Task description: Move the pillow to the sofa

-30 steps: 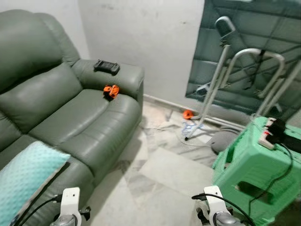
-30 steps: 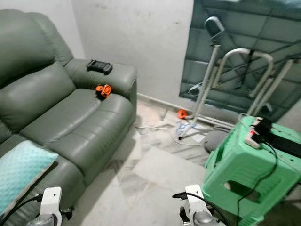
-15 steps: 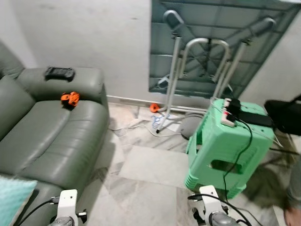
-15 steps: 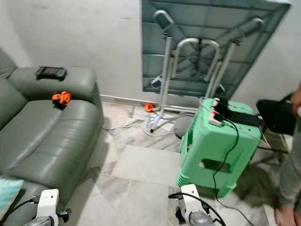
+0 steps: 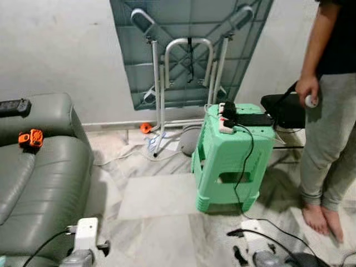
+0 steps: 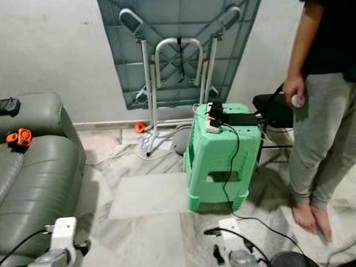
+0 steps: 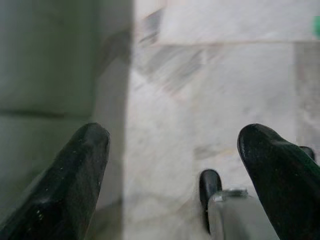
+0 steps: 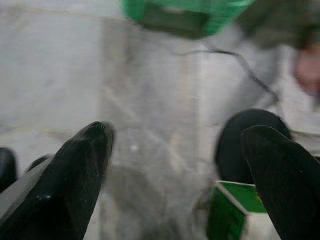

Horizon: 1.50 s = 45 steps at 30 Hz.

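Left gripper (image 7: pixel 172 165) fingers spread wide, nothing between them; right gripper (image 8: pixel 175 170) the same, both hanging low over the marble floor (image 5: pixel 161 194). Pillow just showing a corner at the lower left. Likely light, soft and squashy: best pinched deep at a corner or edge. Sofa (image 5: pixel 44 172) sits left, green stool (image 5: pixel 231 161) ahead, a person (image 5: pixel 328 111) standing right, folded table (image 5: pixel 189 50) against the wall.

Count: one sofa (image 5: pixel 39 183). One green stool (image 5: pixel 231 161). One power strip (image 5: pixel 226 125) on the stool. One folded table (image 5: pixel 189 44) against the wall. One orange toy (image 5: pixel 30 138), one black controller (image 5: pixel 14 107), one pillow. One person (image 5: pixel 328 111). Two grippers: left (image 7: pixel 172 165), right (image 8: pixel 175 170).
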Motion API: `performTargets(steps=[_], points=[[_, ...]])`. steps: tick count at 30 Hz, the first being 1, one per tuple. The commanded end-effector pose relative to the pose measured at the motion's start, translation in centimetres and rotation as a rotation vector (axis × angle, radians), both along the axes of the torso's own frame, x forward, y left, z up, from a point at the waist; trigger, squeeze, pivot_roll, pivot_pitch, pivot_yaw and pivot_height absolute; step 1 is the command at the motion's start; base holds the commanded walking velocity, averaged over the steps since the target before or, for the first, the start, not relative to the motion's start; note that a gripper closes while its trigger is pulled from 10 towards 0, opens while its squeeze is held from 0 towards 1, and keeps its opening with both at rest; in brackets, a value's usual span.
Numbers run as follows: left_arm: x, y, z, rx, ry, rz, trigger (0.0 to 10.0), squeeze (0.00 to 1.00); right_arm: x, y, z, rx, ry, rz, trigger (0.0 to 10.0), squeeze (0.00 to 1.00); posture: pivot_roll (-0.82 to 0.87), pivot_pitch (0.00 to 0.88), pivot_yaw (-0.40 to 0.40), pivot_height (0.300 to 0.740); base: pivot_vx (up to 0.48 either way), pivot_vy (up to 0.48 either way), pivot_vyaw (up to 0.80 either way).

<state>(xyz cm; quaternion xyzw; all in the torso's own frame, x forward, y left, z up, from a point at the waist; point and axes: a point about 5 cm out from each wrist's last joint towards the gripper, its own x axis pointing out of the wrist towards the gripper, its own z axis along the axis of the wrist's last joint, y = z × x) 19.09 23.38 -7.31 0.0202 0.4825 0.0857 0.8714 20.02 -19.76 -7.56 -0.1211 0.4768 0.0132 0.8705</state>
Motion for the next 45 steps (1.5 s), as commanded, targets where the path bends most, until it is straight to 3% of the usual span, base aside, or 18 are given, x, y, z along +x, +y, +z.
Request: performTargets(steps=[1,18,45], points=[[-0.58,0.97,-0.03,0.02,0.016,0.004,10.0,0.0,0.27,0.86,0.02,0.017,-0.007,0.019,10.0,0.0,-0.08,0.0,0.025,0.74,0.0,0.0,0.0],[-0.47,0.75,-0.02,-0.011,0.001,0.007,10.0,0.0,0.41,0.92,0.1,0.009,-0.008,0.051,10.0,0.0,-0.09,0.0,0.025,0.74,0.064,0.0,0.0],[-0.55,0.99,0.01,-0.005,0.004,-0.002,10.0,0.0,0.61,1.18,0.2,-0.003,-0.012,0.13,10.0,0.0,-0.09,0.0,0.029,0.74,0.443,0.0,0.0]])
